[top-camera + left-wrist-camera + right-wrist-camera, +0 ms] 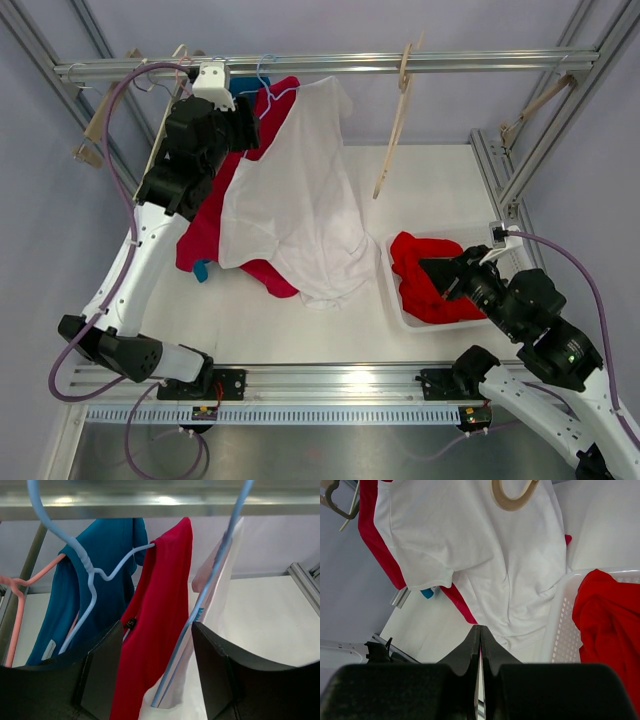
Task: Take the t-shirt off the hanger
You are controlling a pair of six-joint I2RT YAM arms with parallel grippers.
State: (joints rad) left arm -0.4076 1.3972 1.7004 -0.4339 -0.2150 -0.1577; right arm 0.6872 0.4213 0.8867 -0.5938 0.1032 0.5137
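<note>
A white t-shirt hangs from the rail on a light blue wire hanger and drapes down onto the table. A red t-shirt and a teal one hang just left of it. My left gripper is up at the rail and open. Its jaws straddle the red t-shirt's edge and the blue hanger wire that runs into the white t-shirt's collar. My right gripper is shut on nothing, well above the basket side.
A white basket at the right holds a red garment. An empty wooden hanger hangs mid-rail. A pink hanger and a second blue hanger carry the clothes at left. Frame posts stand at both sides.
</note>
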